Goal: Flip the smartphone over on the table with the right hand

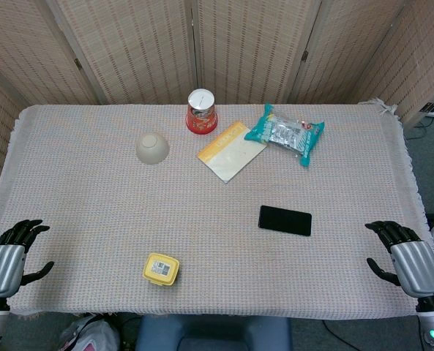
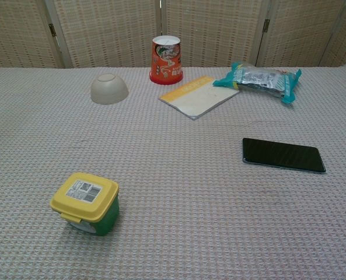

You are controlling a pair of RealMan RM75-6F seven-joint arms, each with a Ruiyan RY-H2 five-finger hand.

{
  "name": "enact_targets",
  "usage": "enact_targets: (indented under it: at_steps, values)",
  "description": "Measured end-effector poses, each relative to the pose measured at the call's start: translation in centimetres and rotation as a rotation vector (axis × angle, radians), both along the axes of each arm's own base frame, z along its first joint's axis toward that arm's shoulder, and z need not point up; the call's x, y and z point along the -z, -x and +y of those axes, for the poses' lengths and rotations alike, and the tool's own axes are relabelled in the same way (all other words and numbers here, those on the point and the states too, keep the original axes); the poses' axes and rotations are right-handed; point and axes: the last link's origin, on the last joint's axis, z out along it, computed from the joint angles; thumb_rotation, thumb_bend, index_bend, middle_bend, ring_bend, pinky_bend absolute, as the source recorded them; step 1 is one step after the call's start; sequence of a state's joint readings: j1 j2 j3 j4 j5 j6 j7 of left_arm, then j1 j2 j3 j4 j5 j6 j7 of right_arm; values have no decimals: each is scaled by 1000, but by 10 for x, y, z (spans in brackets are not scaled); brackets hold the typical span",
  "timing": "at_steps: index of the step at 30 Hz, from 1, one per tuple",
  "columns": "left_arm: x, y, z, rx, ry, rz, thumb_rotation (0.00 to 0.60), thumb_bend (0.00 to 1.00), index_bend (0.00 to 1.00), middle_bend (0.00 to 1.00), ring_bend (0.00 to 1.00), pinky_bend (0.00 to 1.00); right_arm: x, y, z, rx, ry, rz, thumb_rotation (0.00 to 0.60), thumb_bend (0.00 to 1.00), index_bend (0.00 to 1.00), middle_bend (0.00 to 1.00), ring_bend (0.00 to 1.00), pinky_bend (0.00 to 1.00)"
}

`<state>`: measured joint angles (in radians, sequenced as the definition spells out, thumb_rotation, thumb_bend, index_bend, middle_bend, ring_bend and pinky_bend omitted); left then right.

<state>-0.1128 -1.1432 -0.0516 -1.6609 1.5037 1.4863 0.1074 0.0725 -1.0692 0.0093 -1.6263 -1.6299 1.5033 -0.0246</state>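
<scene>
Smartphone (image 1: 285, 220): black, flat on the cloth, glossy dark face up, touched by nothing; it serves as the landmark for all entries below.

Table (image 1: 85, 197): covered in pale woven cloth, bearing everything listed.

Right hand (image 1: 405, 254): at the table's near edge, well to the right of the smartphone and nearer the robot, fingers spread apart, holding nothing. Seen in the head view only.

Left hand (image 1: 12, 254): far to the smartphone's left, at the near edge, fingers apart, empty.

Notepad (image 1: 232, 150): yellow-topped, lying flat beyond the smartphone and slightly left.

Snack packet (image 1: 285, 134): teal and silver, beyond the smartphone, just right of the notepad.

Paper cup (image 1: 201, 112): red, inverted, beyond the smartphone and to the left, past the notepad.

Bowl (image 1: 152, 148): beige, upside down, well left of the smartphone and farther back.

Container (image 1: 161, 269): small, yellow lid, green body, left of the smartphone and nearer the robot.
</scene>
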Motion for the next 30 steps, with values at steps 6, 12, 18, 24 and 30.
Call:
enact_targets:
  at_steps: [6,12,18,24,30]
  values:
    - [0,0,0,1,-2,-1,600,201,276,215,164,252,2,0,-2,0,-4,-2,600,197,240,262,213,323]
    - [0,2,-1,-3,-7,-4,600,200,276,215,164,252,4,-2,-3,-3,-6,0,600,196,240,262,213,323]
    - [1,1,0,4,-3,-13,600,201,276,215,164,252,14,-5,-11,-11,-30,-4,600,195,240,262,213,323]
    - [-1,2,-3,5,-9,-21,600,201,276,215,163,252,41,-14,-37,-32,-117,-8,600,228,240,263,213,323]
    - [-4,8,-8,-13,-11,-21,600,201,276,215,163,252,82,-28,-73,-52,-187,-30,600,277,240,282,213,323]
